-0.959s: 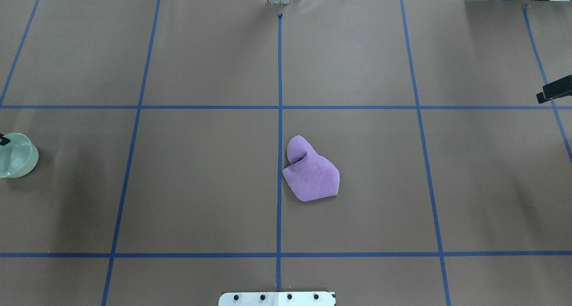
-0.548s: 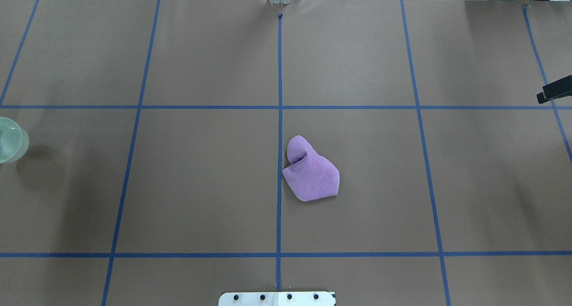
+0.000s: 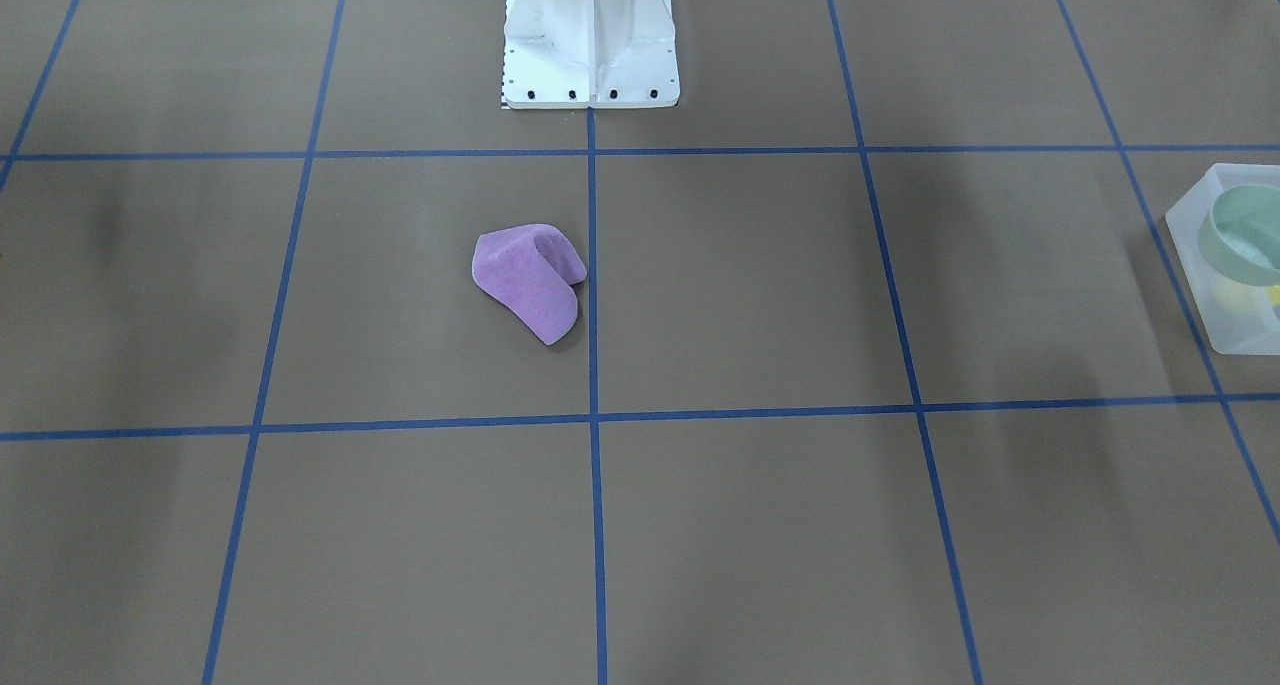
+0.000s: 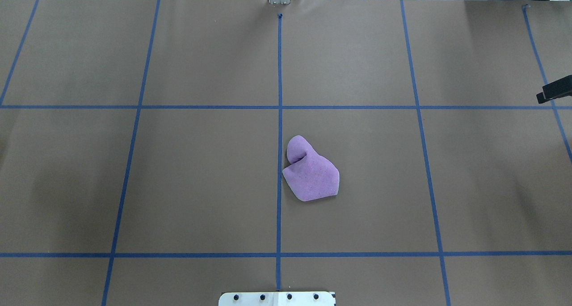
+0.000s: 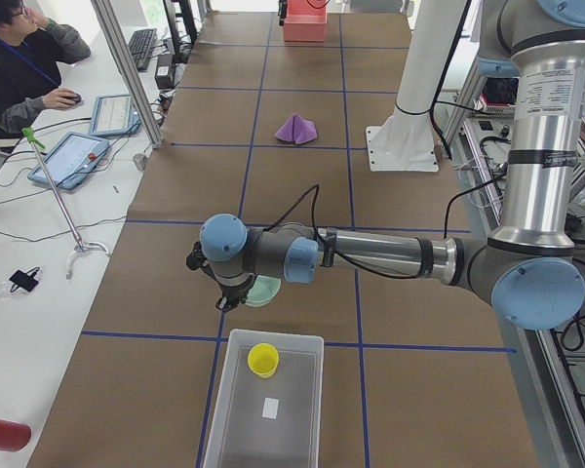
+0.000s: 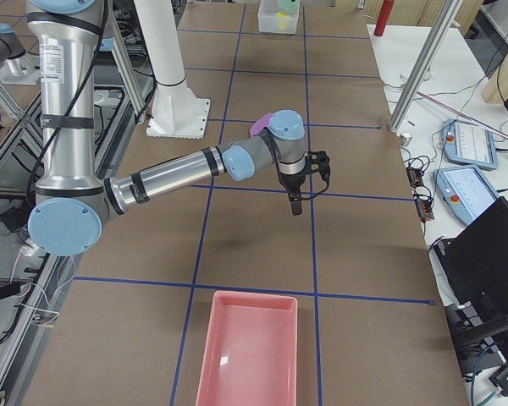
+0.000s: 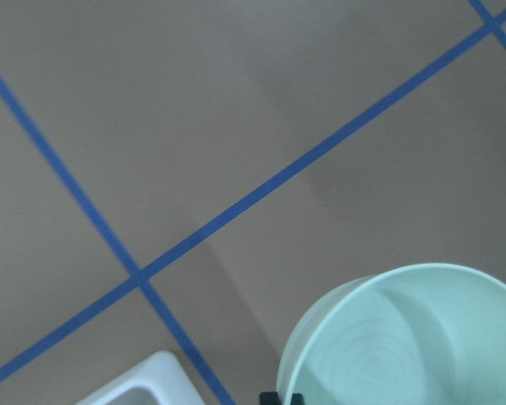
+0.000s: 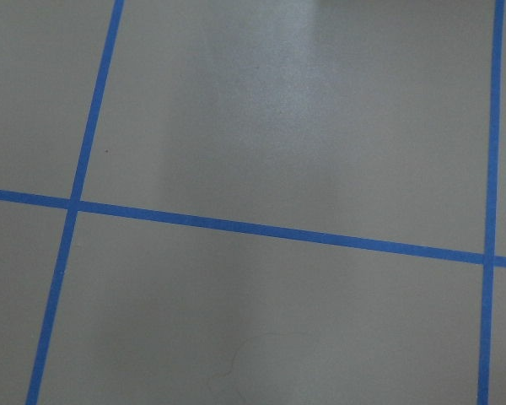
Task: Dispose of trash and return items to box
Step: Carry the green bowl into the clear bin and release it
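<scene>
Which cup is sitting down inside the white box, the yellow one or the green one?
The yellow cup: it stands on the white box's floor. The green cup hangs in the left gripper, not set down.

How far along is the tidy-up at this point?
Done: the small translucent yellow plastic cup stands inside the frosted white plastic box. In hand: the left gripper holds a pale green translucent cup near that box. Left: the crumpled purple cloth lies mid-table, untouched; the right gripper hovers with nothing in it and the pink tray is empty.
</scene>
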Robot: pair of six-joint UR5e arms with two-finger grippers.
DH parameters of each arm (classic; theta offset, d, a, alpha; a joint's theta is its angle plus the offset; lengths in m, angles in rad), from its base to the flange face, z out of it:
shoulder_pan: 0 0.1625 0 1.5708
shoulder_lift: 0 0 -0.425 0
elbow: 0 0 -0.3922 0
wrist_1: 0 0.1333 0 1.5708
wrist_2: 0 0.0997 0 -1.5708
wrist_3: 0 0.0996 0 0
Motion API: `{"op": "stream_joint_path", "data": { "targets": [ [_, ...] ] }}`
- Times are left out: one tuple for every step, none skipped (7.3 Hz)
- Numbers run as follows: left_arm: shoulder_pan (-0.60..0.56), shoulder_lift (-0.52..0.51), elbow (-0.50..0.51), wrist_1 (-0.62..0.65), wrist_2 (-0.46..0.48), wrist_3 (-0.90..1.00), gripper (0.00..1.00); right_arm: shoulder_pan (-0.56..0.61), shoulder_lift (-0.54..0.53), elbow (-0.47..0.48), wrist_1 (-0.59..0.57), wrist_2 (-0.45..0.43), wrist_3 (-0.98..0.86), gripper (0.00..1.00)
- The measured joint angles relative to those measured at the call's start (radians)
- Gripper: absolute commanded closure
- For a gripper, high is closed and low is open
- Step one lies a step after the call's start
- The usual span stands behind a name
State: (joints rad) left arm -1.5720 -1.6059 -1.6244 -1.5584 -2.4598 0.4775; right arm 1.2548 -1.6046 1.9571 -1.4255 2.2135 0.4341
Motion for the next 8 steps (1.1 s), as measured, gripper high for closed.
{"op": "stream_joint_path", "data": {
  "targets": [
    [-0.069,-0.015,0.02,0.079,0.002,0.041,1.0,0.0,0.0,-0.001,0.0,0.0,0.0,0.0],
    [-0.141,-0.04,0.09,0.115,0.002,0.057,1.0,0.0,0.0,-0.001,0.0,0.0,0.0,0.0],
    [-0.203,-0.077,0.204,0.107,0.002,0.066,1.0,0.0,0.0,-0.001,0.0,0.0,-0.001,0.0],
    [-0.242,-0.11,0.342,0.05,0.002,0.074,1.0,0.0,0.001,-0.001,0.001,-0.002,-0.002,0.0],
    [-0.26,-0.136,0.482,-0.04,0.002,0.072,1.0,0.0,0.002,0.0,0.001,-0.005,-0.003,0.0],
    [-0.267,-0.157,0.6,-0.113,0.002,0.065,1.0,0.0,0.004,0.001,0.002,-0.008,-0.004,0.0],
    [-0.269,-0.156,0.66,-0.147,0.002,0.06,1.0,0.0,0.005,0.002,0.002,-0.011,-0.004,0.0],
    [-0.27,-0.139,0.683,-0.162,0.002,0.054,1.0,0.0,0.006,0.003,0.002,-0.012,-0.005,0.0]
  ]
}}
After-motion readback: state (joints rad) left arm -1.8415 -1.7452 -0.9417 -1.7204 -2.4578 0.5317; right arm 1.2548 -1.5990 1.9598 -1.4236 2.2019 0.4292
